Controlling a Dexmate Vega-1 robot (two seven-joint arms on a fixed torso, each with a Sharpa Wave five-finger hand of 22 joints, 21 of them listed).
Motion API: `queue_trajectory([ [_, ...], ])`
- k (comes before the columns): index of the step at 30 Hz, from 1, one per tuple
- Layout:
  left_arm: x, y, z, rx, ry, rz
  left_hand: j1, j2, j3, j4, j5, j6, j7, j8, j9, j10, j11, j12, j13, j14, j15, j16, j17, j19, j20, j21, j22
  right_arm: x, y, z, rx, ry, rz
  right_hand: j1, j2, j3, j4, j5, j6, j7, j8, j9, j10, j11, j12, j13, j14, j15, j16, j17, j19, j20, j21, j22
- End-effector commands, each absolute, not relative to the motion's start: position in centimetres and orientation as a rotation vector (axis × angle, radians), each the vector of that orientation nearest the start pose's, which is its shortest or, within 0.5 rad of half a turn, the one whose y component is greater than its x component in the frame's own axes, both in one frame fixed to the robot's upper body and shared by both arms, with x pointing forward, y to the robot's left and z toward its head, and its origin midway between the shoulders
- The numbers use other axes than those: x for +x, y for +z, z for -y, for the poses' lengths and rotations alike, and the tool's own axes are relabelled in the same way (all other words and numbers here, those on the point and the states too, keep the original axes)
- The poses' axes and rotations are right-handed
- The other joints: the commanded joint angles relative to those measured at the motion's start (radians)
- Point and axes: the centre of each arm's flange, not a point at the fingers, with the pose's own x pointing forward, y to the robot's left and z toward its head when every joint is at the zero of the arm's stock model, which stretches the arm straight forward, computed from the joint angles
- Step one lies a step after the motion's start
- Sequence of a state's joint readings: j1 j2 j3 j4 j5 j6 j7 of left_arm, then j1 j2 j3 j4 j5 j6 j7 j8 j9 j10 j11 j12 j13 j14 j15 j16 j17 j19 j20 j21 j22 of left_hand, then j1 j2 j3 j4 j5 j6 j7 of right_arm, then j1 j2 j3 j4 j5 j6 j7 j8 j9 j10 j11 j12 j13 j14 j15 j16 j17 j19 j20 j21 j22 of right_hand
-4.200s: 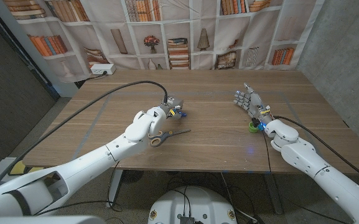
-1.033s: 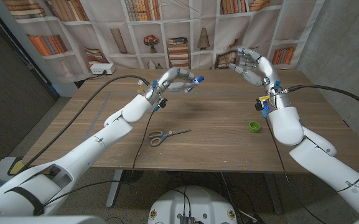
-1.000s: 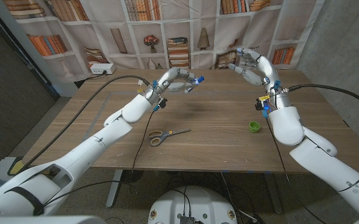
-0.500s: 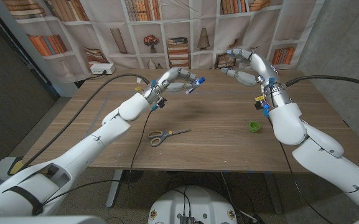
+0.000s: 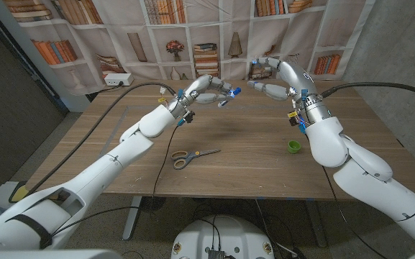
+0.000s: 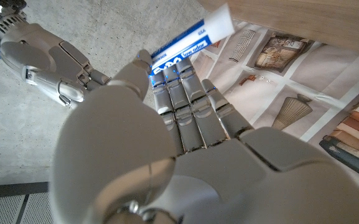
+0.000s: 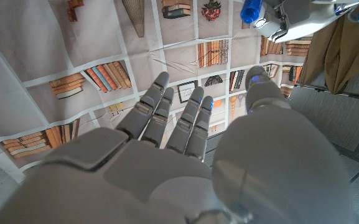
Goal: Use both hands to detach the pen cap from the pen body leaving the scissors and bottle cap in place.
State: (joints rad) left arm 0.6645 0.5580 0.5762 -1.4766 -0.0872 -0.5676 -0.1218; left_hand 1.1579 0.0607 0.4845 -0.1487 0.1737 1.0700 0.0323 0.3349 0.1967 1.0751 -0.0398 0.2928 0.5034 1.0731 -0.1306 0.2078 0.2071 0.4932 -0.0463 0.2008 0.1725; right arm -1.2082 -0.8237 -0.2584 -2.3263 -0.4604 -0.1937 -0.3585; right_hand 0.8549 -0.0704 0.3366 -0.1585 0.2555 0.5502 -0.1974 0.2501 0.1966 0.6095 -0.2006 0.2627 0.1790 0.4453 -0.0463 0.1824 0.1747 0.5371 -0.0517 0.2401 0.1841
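Pen (image 6: pixel 191 38), left robot hand (image 5: pixel 208 89) raised, gripping

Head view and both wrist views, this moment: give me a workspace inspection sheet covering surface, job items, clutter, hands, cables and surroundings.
Surface: wooden table, marked with faint tape lines.
Job's things: pen, white with blue print, held above the table in the left hand; whether its cap is on cannot be told. Scissors lie on the table. Green bottle cap sits on the table near the right arm.
Clutter: nothing seen.
Hands: left hand grips the pen; right hand is raised, fingers apart, holding nothing.
Cables: black cable along the left arm; another on the right.
Surroundings: bookshelf-print backdrop; white box at the table's far edge.
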Motion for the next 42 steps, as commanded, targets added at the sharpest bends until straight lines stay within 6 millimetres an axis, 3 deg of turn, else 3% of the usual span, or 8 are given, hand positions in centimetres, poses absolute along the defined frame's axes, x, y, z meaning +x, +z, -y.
queue_trajectory([
  [1, 57.1, 7.2, -13.2, 0.654, -0.623, 1.032, 0.011, 0.010, 0.018, 0.013, 0.003, 0.024, -0.008, 0.007, 0.037, 0.117, -0.113, 0.006, 0.005, 0.045, -0.084, 0.009, 0.004, -0.007, -0.040, -0.003, 0.003, 42.9, 6.2, 18.9, -1.063, -0.170, 1.085, -0.009, -0.012, -0.013, 0.017, 0.008, 0.034, -0.022, 0.013, 0.004, 0.004, -0.011, -0.008, 0.004, 0.016, -0.077, 0.007, 0.007, 0.011, -0.081, 0.003, 0.003],
  [19, 56.3, 7.6, -13.1, 0.668, -0.644, 1.047, 0.013, 0.008, 0.017, 0.011, 0.001, 0.028, -0.007, 0.010, 0.036, 0.124, -0.116, 0.008, 0.018, 0.045, -0.087, 0.011, 0.006, -0.008, -0.041, -0.002, 0.003, 43.9, 5.7, 18.2, -1.089, -0.135, 1.052, 0.007, -0.002, -0.011, 0.017, 0.019, 0.057, -0.025, 0.016, 0.005, 0.008, -0.012, -0.014, 0.005, 0.041, -0.079, 0.011, 0.007, 0.022, -0.073, 0.005, 0.003],
  [26, 56.3, 7.4, -13.1, 0.662, -0.659, 1.041, 0.013, 0.010, 0.018, 0.012, 0.000, 0.027, -0.008, 0.010, 0.037, 0.123, -0.115, 0.007, 0.022, 0.044, -0.085, 0.010, 0.005, -0.009, -0.041, -0.002, 0.003, 43.7, 5.6, 18.3, -1.122, -0.145, 1.038, 0.007, -0.001, -0.015, 0.019, 0.022, 0.040, -0.024, 0.005, 0.004, 0.019, -0.012, -0.014, 0.005, 0.051, -0.079, 0.011, 0.007, 0.030, -0.073, 0.006, 0.004],
  [42, 56.1, 7.4, -13.4, 0.666, -0.645, 1.051, 0.013, 0.009, 0.019, 0.012, -0.001, 0.028, -0.012, 0.011, 0.036, 0.125, -0.116, 0.006, 0.030, 0.045, -0.086, 0.011, 0.005, -0.012, -0.039, -0.003, 0.002, 43.5, 5.4, 17.8, -1.171, -0.127, 1.010, 0.007, 0.001, -0.024, 0.025, 0.030, 0.082, -0.025, 0.013, 0.006, 0.062, -0.013, -0.008, 0.007, 0.100, -0.088, 0.019, 0.007, 0.057, -0.070, 0.011, 0.004],
])
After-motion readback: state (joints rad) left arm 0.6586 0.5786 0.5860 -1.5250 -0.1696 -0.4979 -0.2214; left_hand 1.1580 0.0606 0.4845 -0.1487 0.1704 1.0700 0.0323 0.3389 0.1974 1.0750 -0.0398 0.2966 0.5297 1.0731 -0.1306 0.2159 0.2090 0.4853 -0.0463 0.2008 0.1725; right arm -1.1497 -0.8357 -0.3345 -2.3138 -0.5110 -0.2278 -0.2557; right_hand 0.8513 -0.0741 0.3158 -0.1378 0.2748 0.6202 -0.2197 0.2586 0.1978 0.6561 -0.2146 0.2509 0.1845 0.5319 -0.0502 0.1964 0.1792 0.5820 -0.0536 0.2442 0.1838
